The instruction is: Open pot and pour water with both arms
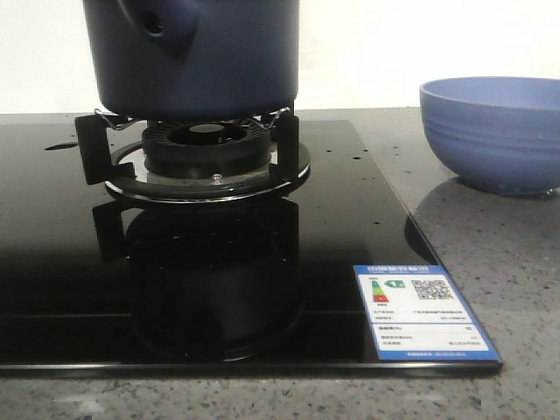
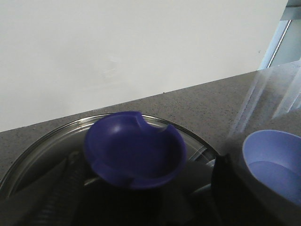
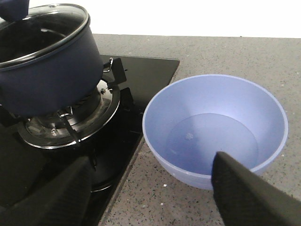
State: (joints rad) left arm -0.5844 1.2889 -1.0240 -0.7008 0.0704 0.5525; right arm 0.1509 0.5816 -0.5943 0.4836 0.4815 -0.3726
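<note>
The dark navy pot (image 1: 197,57) stands on the gas burner (image 1: 206,149), its stubby handle with the round hole (image 1: 156,24) facing the camera. It also shows in the right wrist view (image 3: 44,70), with a glass lid (image 3: 42,28) on it. In the left wrist view the lid's dark blue knob (image 2: 134,153) lies between my left gripper's (image 2: 141,197) fingers (image 2: 59,188), which stand wide apart on either side of it. My right gripper (image 3: 150,197) is open and empty, held up above the hob edge and the bowl.
A periwinkle-blue bowl (image 1: 494,131) sits on the grey speckled counter right of the black glass hob (image 1: 52,262); it also shows in the right wrist view (image 3: 216,129) and the left wrist view (image 2: 275,165). An energy label (image 1: 424,311) is stuck at the hob's front right corner.
</note>
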